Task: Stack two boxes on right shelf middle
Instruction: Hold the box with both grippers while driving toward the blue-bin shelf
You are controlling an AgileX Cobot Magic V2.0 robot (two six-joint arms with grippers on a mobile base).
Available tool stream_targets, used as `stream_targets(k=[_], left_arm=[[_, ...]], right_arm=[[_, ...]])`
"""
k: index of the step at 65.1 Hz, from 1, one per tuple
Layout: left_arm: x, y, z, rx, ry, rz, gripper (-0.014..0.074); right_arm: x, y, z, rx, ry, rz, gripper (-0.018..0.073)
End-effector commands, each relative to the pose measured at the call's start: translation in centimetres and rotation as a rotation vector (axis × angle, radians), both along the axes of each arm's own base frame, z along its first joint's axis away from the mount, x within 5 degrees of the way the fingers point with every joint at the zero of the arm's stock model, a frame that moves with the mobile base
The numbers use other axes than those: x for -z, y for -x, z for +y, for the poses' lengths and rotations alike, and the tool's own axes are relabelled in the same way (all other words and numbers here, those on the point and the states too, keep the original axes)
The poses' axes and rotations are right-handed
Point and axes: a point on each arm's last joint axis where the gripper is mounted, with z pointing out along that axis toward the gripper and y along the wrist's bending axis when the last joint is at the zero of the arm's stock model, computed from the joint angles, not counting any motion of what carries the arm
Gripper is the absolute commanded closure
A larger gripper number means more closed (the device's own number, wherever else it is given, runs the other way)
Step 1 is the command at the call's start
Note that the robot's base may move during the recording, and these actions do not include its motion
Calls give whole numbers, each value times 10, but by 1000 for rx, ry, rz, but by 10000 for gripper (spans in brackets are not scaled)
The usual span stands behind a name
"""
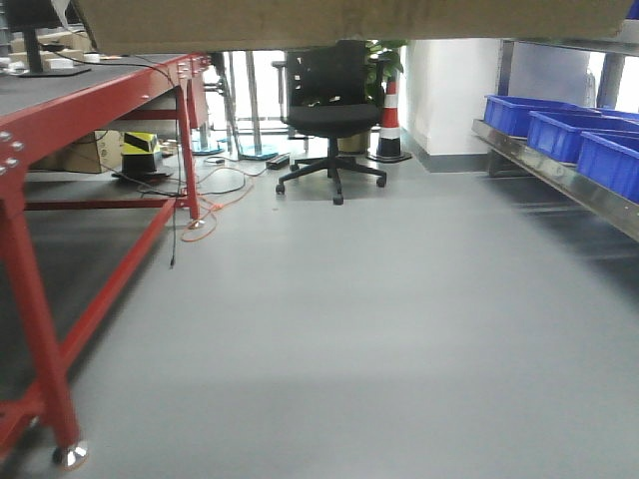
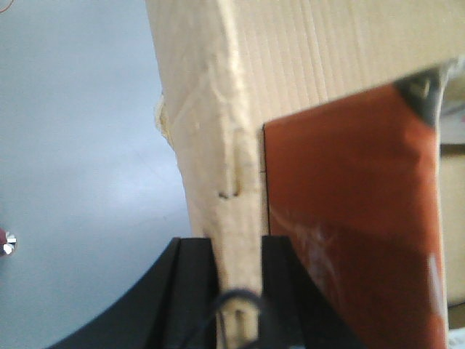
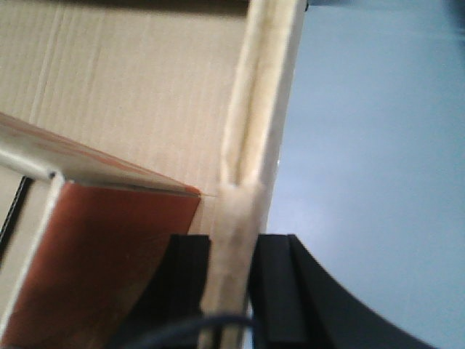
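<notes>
Now pinches one wall of the box [image 1: 349, 20] in the left claw [image 2: 236, 254], the opposite wall in the right claw [image 3: 231, 251], above the floor [image 1: 379, 329].

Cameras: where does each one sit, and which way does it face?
Front: low, facing ahead over the floor to a chair, table left, shelf right; nothing of the robot shows, box overhead.
Left wrist: behind the left gripper, looking along it; shut on a box edge.
Right wrist: likewise, right gripper on another box edge.
All three share the box.

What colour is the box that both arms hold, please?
The box is light brown cardboard; right wrist-mounted view shows it best.
</notes>
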Motion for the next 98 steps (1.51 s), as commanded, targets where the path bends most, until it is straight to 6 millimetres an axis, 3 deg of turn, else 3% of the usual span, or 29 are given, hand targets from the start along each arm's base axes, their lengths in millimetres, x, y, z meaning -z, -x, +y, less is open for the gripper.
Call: stream_targets(k=[1, 98], left_arm=[[-11, 8, 2, 8, 31, -54, 708], [-13, 6, 2, 6, 36, -79, 708]], right_arm=[[-9, 0, -5, 23, 18, -79, 712], [-9, 0, -5, 23, 18, -79, 712]])
